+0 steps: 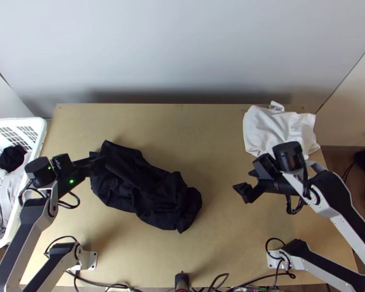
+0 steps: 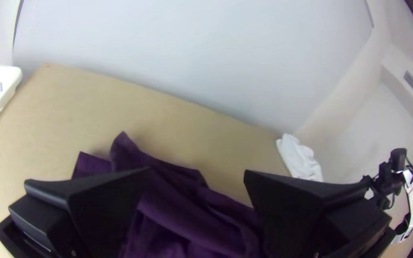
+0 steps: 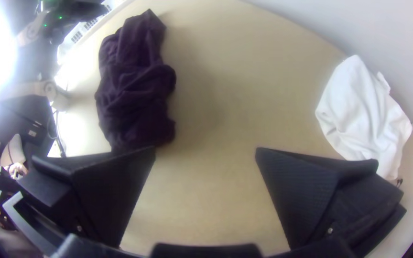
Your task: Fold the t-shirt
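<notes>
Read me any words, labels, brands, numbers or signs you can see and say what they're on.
No text is readable.
Small pale marks on the left arm's black housing: too small to read.
Dark t-shirt: no lettering I can make out.
White cloth: none I can make out either.

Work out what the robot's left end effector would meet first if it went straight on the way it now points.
Most likely the bunched dark t-shirt, which lies just ahead, beyond the gap between the open fingers of the left end effector. How much height separates them is unclear.
</notes>
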